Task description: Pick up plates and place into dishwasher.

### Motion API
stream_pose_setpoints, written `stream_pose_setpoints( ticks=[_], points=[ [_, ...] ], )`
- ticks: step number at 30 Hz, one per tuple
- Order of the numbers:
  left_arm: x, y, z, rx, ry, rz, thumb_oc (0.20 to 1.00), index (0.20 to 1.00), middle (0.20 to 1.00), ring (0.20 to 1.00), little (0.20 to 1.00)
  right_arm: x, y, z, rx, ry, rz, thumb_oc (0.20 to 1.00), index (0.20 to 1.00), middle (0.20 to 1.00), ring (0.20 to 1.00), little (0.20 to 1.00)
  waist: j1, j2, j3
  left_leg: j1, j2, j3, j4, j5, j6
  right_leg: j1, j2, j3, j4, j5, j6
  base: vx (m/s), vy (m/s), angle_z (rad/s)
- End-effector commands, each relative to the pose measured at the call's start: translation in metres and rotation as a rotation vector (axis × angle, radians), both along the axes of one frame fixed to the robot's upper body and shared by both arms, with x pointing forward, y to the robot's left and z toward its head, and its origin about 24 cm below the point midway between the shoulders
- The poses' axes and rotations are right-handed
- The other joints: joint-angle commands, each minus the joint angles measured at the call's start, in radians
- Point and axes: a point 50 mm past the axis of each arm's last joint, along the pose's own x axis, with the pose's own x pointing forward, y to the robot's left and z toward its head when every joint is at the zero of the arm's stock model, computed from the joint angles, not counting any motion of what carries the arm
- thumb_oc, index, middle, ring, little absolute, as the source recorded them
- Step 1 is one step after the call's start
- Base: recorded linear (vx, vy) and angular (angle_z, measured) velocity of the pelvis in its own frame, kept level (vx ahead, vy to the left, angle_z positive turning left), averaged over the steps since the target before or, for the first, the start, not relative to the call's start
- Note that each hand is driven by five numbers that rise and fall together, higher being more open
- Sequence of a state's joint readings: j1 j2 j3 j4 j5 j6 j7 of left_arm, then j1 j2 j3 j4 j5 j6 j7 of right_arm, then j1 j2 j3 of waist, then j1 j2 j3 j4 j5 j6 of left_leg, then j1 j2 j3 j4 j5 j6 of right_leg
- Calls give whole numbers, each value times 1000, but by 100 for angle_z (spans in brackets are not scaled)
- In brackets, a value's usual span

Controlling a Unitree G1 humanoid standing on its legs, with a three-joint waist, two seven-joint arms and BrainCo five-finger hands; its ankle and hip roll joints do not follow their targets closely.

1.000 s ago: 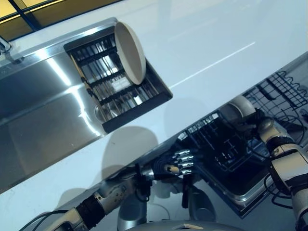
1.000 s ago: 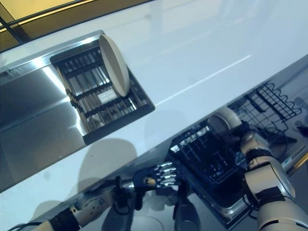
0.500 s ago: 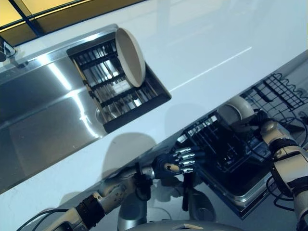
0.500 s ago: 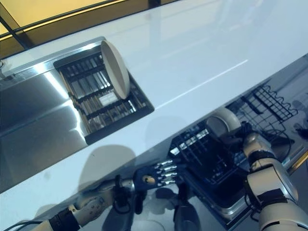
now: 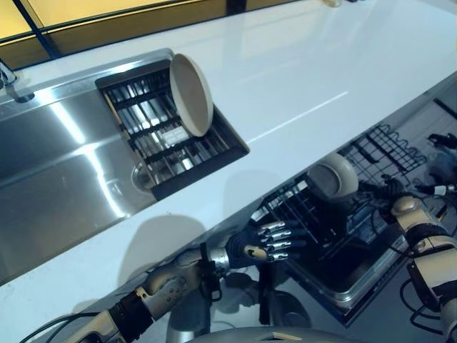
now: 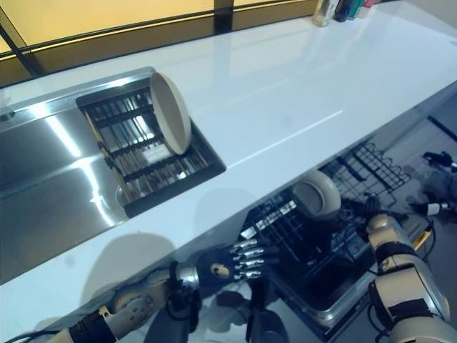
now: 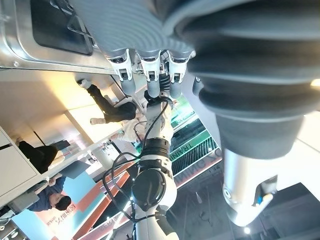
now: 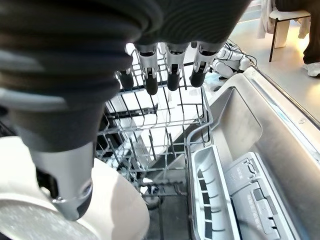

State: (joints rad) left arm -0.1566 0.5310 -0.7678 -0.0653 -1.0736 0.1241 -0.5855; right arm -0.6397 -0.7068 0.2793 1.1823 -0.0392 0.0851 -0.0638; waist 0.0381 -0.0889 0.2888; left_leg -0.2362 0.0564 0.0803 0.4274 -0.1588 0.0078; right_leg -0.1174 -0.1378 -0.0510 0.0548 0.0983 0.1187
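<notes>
The right hand point(image 8: 167, 65) reaches over the dishwasher's black wire rack point(image 8: 165, 125) with its fingers straight and apart, closed on nothing, while its thumb is at the round cream plate point(image 8: 107, 200) standing in the rack; whether the thumb touches or presses that plate I cannot tell. From the head views this cream plate point(image 6: 318, 198) stands on edge among the rack's point(image 6: 300, 232) tines, just beside the right wrist. The left hand point(image 5: 271, 241) hovers below the counter edge at the near corner of the rack, its fingers straight and spread, empty. Above, a second round cream plate point(image 5: 191, 94) leans upright in the dark slatted drying rack point(image 5: 171, 139) set in the stainless steel sink point(image 5: 64, 164), which adjoins the long white countertop point(image 5: 300, 71).
</notes>
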Motion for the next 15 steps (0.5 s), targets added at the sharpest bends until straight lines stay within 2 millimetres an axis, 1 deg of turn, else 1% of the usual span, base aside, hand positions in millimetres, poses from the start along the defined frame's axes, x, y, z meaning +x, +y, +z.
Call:
stream_pose_setpoints(
  ticks=[1,4,6,7,9,11,12,13,15],
  points=[
    [0,7,15,-56,-62,36,1000,1000,1000,1000,1000,-3,-25,32,-7,-163,-56,1000,1000,1000,1000,1000,-11,41,-52,6,36,6,-82,29,6,79,-28,38,58,-54,50,0,0,0],
    [0,9,13,-55,-60,50,1000,1000,1000,1000,1000,-3,-24,35,103,-279,-82,1000,1000,1000,1000,1000,-20,39,-61,19,38,15,-88,28,8,88,-26,40,53,-55,50,26,15,-2],
    [0,12,12,-58,-62,69,1000,1000,1000,1000,1000,-5,-22,37,226,-398,-110,1000,1000,1000,1000,1000,-31,39,-71,32,39,22,-98,28,9,93,-25,41,51,-56,49,49,37,-1],
    [0,12,11,-60,-62,73,1000,1000,1000,1000,1000,-6,-21,37,254,-425,-116,1000,1000,1000,1000,1000,-33,39,-73,37,39,23,-102,28,9,94,-24,42,51,-57,49,67,53,4],
    [0,15,10,-72,-61,105,1000,1000,1000,1000,1000,-6,-12,41,425,-598,-140,1000,1000,1000,1000,1000,-52,40,-93,61,34,29,-127,29,11,97,-21,51,49,-60,47,82,70,0],
    [0,18,8,-80,-67,129,1000,1000,1000,1000,1000,-9,-5,43,545,-727,-151,1000,1000,1000,1000,1000,-66,40,-107,76,29,32,-141,28,13,95,-19,60,52,-64,46,54,71,-11],
    [0,18,8,-85,-69,134,1000,1000,1000,1000,1000,-11,-2,43,575,-778,-157,1000,1000,1000,1000,1000,-71,40,-112,83,27,34,-147,26,16,92,-19,63,54,-65,45,27,87,-22],
    [1,19,8,-98,-78,145,1000,1000,1000,1000,1000,-17,1,45,652,-883,-164,1000,1000,1000,1000,1000,-82,43,-119,95,24,36,-156,23,19,88,-17,67,56,-66,44,14,82,-23],
    [1,18,9,-116,-92,158,1000,1000,1000,1000,1000,-25,9,46,757,-1026,-178,1000,1000,1000,1000,1000,-100,47,-130,116,21,46,-167,16,25,85,-15,73,61,-68,41,17,87,-8]
  ],
)
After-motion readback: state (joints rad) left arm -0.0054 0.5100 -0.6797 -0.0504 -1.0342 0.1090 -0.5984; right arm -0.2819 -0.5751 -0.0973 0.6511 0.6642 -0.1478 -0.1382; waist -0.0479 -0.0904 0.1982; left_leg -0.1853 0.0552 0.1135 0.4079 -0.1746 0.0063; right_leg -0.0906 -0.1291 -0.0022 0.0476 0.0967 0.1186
